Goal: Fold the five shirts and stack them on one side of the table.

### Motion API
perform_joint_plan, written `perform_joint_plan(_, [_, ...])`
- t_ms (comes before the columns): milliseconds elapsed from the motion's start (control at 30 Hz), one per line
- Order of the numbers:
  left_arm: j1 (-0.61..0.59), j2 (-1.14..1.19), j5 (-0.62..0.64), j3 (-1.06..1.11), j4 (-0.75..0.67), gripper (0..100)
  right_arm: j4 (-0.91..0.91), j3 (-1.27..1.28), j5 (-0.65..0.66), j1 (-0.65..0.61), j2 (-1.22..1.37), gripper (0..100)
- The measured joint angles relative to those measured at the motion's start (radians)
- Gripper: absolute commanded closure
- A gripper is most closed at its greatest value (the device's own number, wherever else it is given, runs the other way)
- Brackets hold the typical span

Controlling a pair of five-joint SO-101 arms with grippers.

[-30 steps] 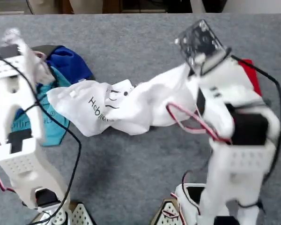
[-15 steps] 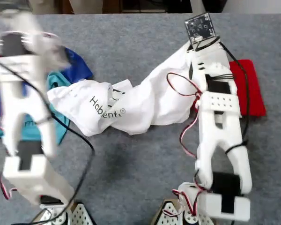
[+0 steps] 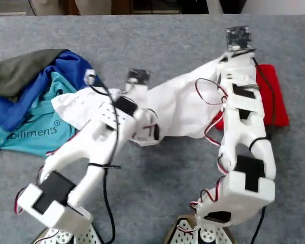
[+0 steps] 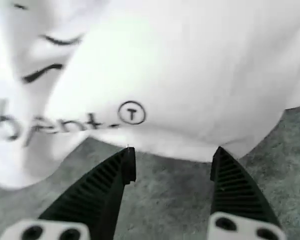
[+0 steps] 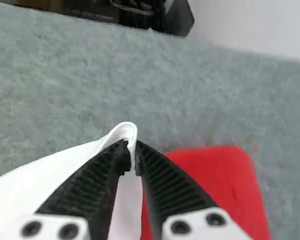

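The white shirt lies crumpled across the middle of the table. It stretches from the pile on the left towards the red shirt on the right.

The right gripper is at the far right end of the white shirt. Its jaws are pinched tight on a small fold of the cloth, right beside the edge of the red shirt. The left gripper hangs just over the near edge of the white shirt, close to the printed lettering. Its jaws stand wide and hold nothing, with one tip at the hem and grey table showing between them.

On the far left a teal shirt, a blue shirt and a dark grey shirt lie in a loose heap, overlapping each other.

The red shirt looks like a flat, tidy rectangle, so it is probably the first one folded. The step in hand seems to be spreading the white shirt flat before folding it. For that, the left jaws would need to drop onto the near hem and close on a single layer. Then the two arms could draw the cloth taut between them and lay it smooth. The bunched middle may drag.
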Motion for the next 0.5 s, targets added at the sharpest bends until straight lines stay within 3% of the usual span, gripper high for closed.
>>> perform_joint_plan(300, [0.118,0.152,0.006,-0.086,-0.058,81,0.026,-0.17,-0.025,-0.002,0.195,99.7])
perform_joint_plan(433, [0.103,0.227,0.006,-0.107,-0.129,82,0.092,-0.256,-0.025,-0.002,0.241,99.7])
perform_joint_plan(500, [0.058,0.281,0.006,-0.12,-0.18,87,0.114,-0.279,-0.025,-0.002,0.252,99.7])
